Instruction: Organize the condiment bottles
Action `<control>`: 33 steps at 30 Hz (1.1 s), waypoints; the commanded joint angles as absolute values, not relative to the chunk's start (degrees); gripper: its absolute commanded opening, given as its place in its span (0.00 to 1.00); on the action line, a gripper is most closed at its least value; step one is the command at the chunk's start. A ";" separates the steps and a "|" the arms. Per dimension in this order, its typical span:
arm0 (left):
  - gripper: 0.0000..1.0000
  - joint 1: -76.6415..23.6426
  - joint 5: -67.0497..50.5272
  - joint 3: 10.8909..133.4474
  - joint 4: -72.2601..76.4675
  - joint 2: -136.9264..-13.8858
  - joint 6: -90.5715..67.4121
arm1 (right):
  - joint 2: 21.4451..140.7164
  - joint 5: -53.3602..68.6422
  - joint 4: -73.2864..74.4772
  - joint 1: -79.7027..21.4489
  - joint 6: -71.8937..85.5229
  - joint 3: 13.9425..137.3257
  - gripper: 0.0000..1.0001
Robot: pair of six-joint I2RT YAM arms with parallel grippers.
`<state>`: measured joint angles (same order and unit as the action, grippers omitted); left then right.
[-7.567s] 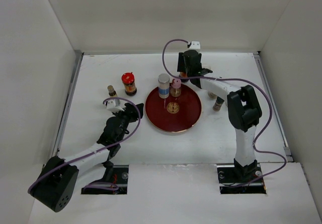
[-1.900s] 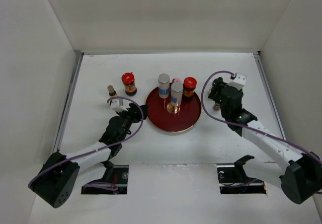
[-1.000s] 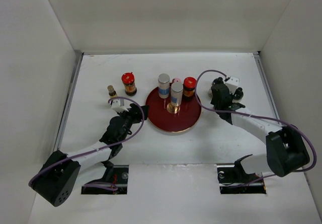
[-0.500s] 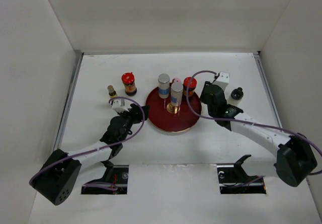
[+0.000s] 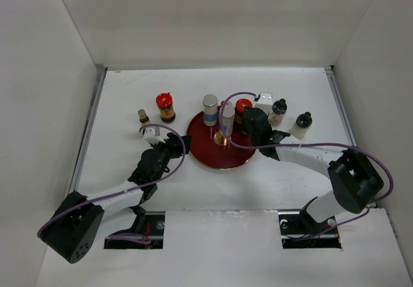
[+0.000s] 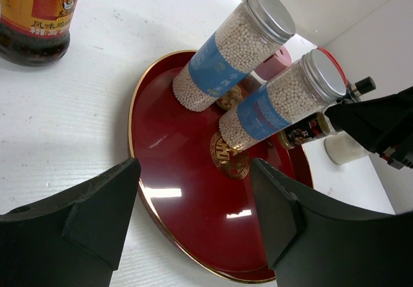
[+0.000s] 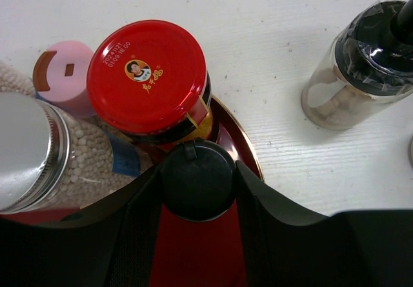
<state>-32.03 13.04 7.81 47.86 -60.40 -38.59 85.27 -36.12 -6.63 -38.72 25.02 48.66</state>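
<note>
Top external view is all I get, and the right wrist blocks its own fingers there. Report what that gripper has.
Observer: The right wrist view shows the right gripper shut on a black-capped bottle.
Operator: Say where that bottle is.
Observer: It is over the dark red plate, just inside the rim and right beside the red-lidded jar. I cannot tell whether it rests on the plate.
Operator: Now the left gripper.
Observer: The left wrist view shows the left gripper open with nothing between its fingers, facing the plate.
</note>
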 commanded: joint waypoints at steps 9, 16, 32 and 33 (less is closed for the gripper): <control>0.68 -32.21 13.10 9.49 51.59 -59.50 -38.50 | 87.10 -37.71 -12.66 -38.01 24.43 48.87 0.43; 0.68 -32.30 13.09 9.49 51.59 -59.42 -38.50 | 87.01 -39.37 -12.13 -38.27 24.70 47.38 0.43; 0.68 -32.30 13.10 9.49 51.77 -59.50 -38.41 | 83.33 -38.24 -13.28 -37.66 24.52 46.32 0.80; 0.68 -32.21 13.10 9.49 51.77 -59.50 -38.41 | 82.19 -37.88 -12.92 -37.66 24.43 46.41 0.82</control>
<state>-32.08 13.04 7.81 47.86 -60.16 -38.59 86.28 -37.85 -10.68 -37.85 24.69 45.58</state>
